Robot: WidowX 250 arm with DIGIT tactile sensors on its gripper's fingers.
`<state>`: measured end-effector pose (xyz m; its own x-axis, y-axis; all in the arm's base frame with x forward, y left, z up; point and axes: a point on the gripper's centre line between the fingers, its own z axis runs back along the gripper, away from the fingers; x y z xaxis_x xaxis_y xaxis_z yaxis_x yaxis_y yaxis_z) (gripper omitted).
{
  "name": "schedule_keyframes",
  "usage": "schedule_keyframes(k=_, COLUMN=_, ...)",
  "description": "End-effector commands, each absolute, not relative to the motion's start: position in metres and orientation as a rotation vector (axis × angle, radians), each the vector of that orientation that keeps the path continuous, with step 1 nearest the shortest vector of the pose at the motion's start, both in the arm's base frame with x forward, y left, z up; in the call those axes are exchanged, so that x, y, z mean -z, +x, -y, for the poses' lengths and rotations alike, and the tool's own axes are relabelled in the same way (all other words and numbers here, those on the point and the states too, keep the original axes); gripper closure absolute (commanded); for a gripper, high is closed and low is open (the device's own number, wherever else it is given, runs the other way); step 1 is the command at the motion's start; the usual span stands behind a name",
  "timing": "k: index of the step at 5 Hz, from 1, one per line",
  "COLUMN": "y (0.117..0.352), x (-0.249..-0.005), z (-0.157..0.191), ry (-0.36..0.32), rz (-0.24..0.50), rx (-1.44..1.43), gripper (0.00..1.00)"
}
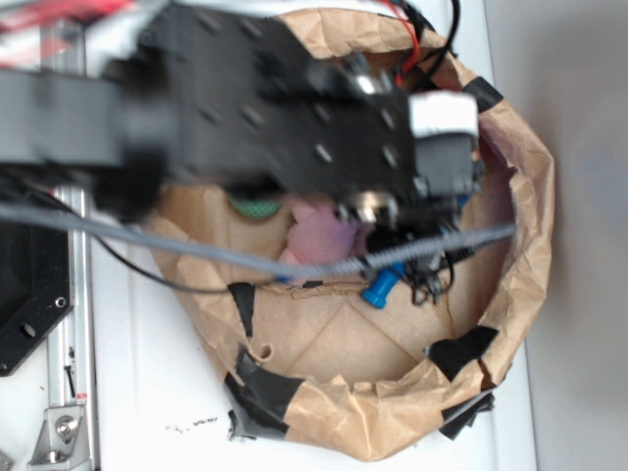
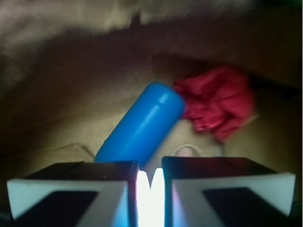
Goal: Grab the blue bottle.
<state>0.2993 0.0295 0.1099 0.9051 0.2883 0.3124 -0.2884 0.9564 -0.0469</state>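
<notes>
The blue bottle [image 2: 142,127] lies slantwise just beyond my fingertips, its wide round end pointing up and right. Its narrow end runs down behind the left finger [image 2: 75,189], and the inner finger faces glow blue. My gripper [image 2: 150,166] is shut to a thin slit with nothing in it. From outside, only the bottle's flared blue tip [image 1: 381,287] shows, poking out lower left of the gripper [image 1: 424,280]. The arm hides the body.
A brown paper nest with a raised crumpled rim [image 1: 525,245], patched with black tape [image 1: 461,348], surrounds everything. A red cloth [image 2: 218,101] touches the bottle's wide end. A pink plush [image 1: 324,235] and a green object [image 1: 253,208] lie under the arm.
</notes>
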Motion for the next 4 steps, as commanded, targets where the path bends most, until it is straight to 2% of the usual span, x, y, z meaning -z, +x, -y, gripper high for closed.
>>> schedule_keyframes(k=1, y=0.289, x=-0.155, z=-0.059, ry=-0.068, rz=0.454, rx=-0.598, gripper=0.00)
schedule_keyframes(k=2, y=0.313, x=-0.106, z=-0.047, ry=-0.067, rz=0.391, rx=-0.559, gripper=0.00)
schedule_keyframes(k=4, y=0.348, x=-0.059, z=-0.019, ry=-0.072, rz=0.327, rx=-0.461, gripper=0.00)
